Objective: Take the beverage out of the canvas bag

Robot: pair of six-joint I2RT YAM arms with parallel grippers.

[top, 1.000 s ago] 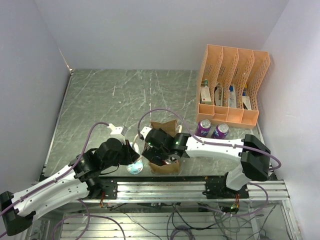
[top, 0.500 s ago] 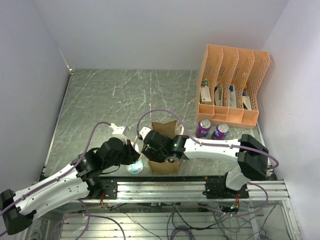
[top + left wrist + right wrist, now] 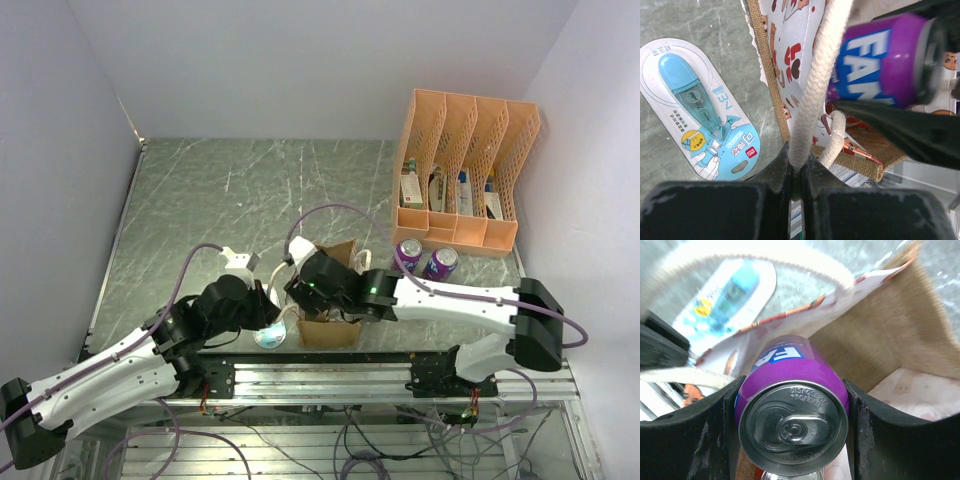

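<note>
Clamps a purple Fanta can (image 3: pixel 790 365) by its sides between the fingers of the right gripper (image 3: pixel 792 412), pull-tab end facing the wrist camera, in the open mouth of the canvas bag (image 3: pixel 328 332). Pinches one cream rope handle (image 3: pixel 815 85) of that bag in the left gripper (image 3: pixel 797 172), jaws squeezed tight on the cord. Finds a blue correction-tape pack (image 3: pixel 700 107) flat on the grey marbled table (image 3: pixel 200 200), just left of the bag. Finds two more purple cans (image 3: pixel 407 255) (image 3: pixel 441 262) upright beyond the bag to the right, just in front of an orange perforated file organizer (image 3: pixel 465 130).
</note>
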